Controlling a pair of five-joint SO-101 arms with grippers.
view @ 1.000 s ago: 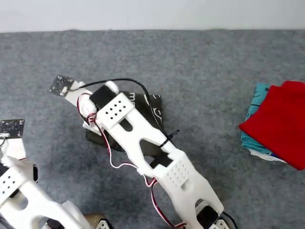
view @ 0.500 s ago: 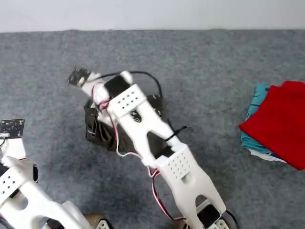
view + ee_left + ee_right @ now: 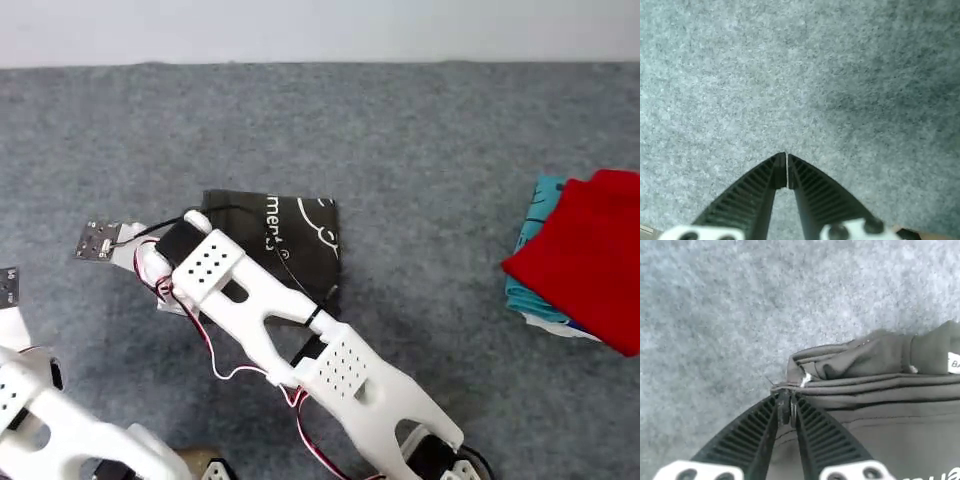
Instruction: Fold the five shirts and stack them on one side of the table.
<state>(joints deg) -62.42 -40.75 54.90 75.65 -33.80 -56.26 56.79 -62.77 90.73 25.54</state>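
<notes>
A dark olive shirt (image 3: 290,235) with a white print lies folded flat near the middle of the grey table. My right arm (image 3: 260,300) stretches across its near left part. In the right wrist view, my right gripper (image 3: 786,409) is shut on the layered corner of the dark shirt (image 3: 865,390), where the folded edges bunch. My left gripper (image 3: 786,170) is shut with nothing in it, hanging over bare grey felt. The left arm (image 3: 40,420) sits at the table's near left corner.
At the right edge a folded red shirt (image 3: 590,255) tops a stack, with a teal shirt (image 3: 535,215) and a white layer (image 3: 550,325) under it. Grey felt (image 3: 430,140) covers the table between the dark shirt and the stack.
My right gripper swung left, nearer and down, and shut on the dark shirt's corner; the shirt now lies flat. The left arm shifted slightly toward the near left.
</notes>
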